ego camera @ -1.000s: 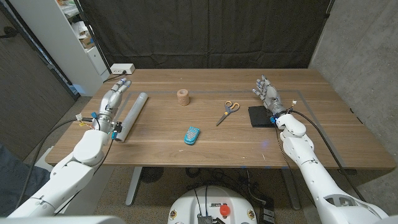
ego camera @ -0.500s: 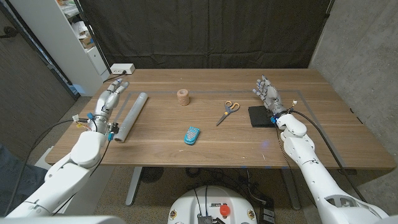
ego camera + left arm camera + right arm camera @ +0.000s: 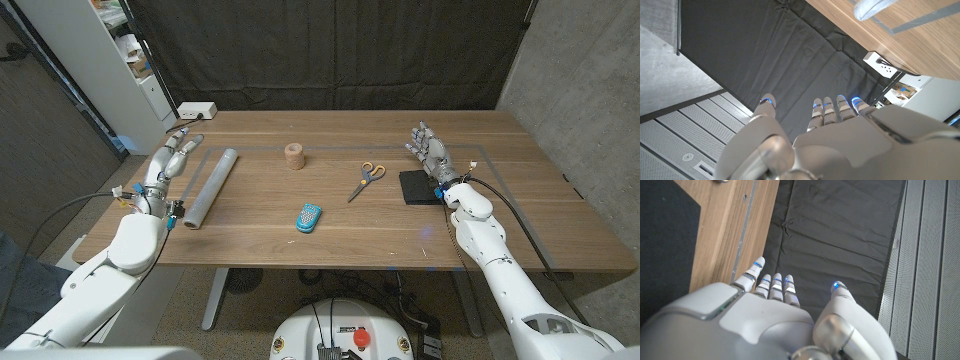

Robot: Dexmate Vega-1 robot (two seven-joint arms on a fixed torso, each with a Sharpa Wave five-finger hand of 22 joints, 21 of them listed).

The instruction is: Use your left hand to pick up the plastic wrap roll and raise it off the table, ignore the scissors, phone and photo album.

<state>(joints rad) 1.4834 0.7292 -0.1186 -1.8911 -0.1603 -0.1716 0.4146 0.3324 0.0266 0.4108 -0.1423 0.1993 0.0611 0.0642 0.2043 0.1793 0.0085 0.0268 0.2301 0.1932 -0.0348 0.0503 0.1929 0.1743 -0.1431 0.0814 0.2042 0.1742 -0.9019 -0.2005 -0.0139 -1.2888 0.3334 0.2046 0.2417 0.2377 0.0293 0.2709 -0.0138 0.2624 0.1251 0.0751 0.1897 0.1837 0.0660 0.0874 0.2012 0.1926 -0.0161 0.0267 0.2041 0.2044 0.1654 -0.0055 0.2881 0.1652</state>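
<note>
The left hand (image 3: 170,160) has drawn back toward the table's (image 3: 400,235) left edge, away from the roll (image 3: 211,187), fingers spread, holding nothing. The roll lies on the wood just beside that hand, not touching. The right hand (image 3: 430,153) hovers spread over the album (image 3: 418,187). Scissors (image 3: 366,180) lie mid-table, the phone (image 3: 309,217) nearer the front.

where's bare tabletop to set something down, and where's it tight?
Free: the far strip behind the tape roll and scissors; the near edge either side of the blue phone; the right end beyond the black album. Tight: the left edge, where the left hand sits beside the plastic wrap roll, and the right hand by the album.
</note>
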